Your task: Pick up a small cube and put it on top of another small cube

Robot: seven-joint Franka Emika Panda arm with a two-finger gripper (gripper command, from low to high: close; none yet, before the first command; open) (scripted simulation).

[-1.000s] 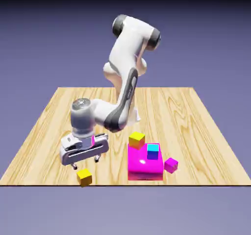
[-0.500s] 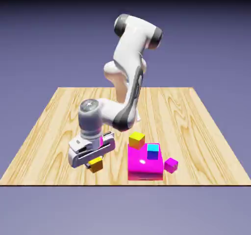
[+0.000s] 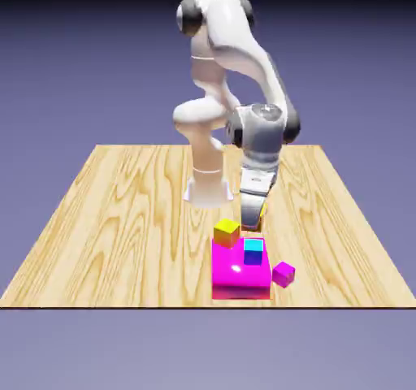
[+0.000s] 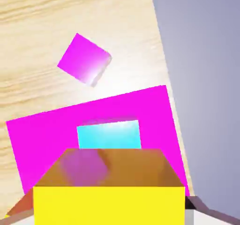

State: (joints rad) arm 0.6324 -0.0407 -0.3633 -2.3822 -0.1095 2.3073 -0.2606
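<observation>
A pale wooden table [image 3: 122, 218] with strong grain sits in front of a plain blue-violet backdrop. The white arm [image 3: 236, 63] bends over it, and the gripper [image 3: 253, 218] hangs above the group of blocks near the table's front edge.

The gripper is closed on a small cube [image 4: 108, 191], which fills the bottom of the hand view: a bright yellow face toward the camera and a glossy orange face above it that mirrors the blocks beyond. In the exterior view only a sliver of it [image 3: 258, 214] shows under the hand, clear of the table.

Just below the hand and slightly to the exterior view's left sits the second small cube [image 3: 227, 232], yellow on top with orange sides, at the far edge of the big magenta block [image 3: 240, 275]. A blue-and-cyan cube [image 3: 253, 251] rests on that block, beyond the held cube in the hand view. A small magenta cube [image 3: 283, 274] lies on the table just beside the block
</observation>
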